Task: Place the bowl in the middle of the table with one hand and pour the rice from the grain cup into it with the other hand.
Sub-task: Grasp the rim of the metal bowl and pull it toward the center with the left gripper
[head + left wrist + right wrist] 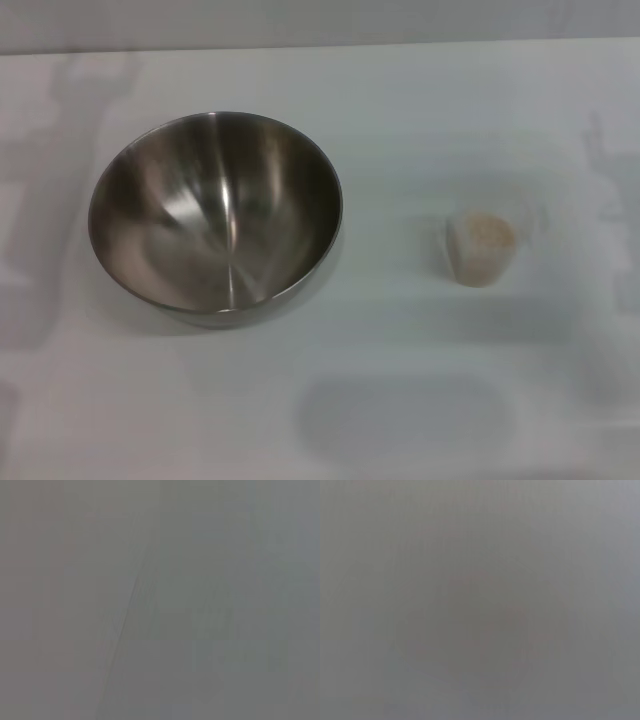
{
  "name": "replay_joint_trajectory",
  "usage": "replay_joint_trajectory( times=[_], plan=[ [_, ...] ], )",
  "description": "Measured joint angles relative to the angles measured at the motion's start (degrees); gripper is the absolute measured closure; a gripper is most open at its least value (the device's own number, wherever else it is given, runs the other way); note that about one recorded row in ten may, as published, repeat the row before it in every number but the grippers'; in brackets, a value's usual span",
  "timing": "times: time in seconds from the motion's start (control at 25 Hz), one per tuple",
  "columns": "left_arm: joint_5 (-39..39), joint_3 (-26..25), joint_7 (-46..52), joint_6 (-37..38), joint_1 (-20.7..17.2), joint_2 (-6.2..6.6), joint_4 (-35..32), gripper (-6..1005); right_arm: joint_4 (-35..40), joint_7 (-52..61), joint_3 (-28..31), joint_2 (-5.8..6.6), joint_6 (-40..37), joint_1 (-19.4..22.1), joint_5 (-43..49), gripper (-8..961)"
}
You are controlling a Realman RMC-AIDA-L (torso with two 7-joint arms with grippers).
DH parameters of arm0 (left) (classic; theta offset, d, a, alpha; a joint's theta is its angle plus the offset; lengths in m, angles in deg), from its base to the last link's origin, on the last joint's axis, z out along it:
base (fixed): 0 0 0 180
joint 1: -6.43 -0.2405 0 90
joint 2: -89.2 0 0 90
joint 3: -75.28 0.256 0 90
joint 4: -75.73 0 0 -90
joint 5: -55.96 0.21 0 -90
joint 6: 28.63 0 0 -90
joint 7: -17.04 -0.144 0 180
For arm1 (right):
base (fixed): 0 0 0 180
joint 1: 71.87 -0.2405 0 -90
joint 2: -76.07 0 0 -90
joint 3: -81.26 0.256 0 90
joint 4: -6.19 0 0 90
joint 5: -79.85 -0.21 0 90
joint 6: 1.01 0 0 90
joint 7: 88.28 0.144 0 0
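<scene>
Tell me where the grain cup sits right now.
In the head view the grain cup stands on the table on the robot's right side, holding rice, well apart from the bowl on the left.

- You see the bowl [215, 215] in brushed metal, its inside shiny with streaked glare.
- Your grain cup [481, 250] looks like cloudy translucent plastic, smooth-walled.
- The rice [487, 233] in it shows as a pale, granular mass.
- The table [400, 120] reads plain white, smooth and matt.
</scene>
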Motion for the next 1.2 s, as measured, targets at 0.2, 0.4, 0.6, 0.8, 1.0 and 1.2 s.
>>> replay_joint_trajectory(
  times=[0.2,0.4,0.6,0.8,1.0,1.2],
  plan=[
    [-5.7,-5.9,-13.2,-33.0,1.4,-0.43,14.7,211,0.0,-0.1,0.0,0.02,0.0,-0.4,0.0,325],
    [-13.5,-13.0,-23.1,-50.7,3.9,-2.02,19.8,220,0.2,0.0,0.0,0.12,0.0,-0.9,0.0,325],
    [-14.6,-18.1,-25.8,-71.2,10.4,-1.81,19.7,229,0.7,0.0,0.0,0.12,0.0,-1.3,0.0,326],
    [-11.9,-19.5,-27.9,-82.0,14.1,-2.25,17.9,237,1.4,0.0,0.0,0.09,0.0,-1.4,0.0,326],
    [-9.8,-17.3,-26.8,-85.9,15.0,-2.36,16.1,246,1.4,0.0,0.0,0.10,0.4,-1.4,0.0,325],
    [-6.9,-15.0,-26.3,-85.5,18.0,-2.41,8.8,255,1.4,0.1,0.0,0.15,0.6,-1.2,0.0,325]
  ],
)
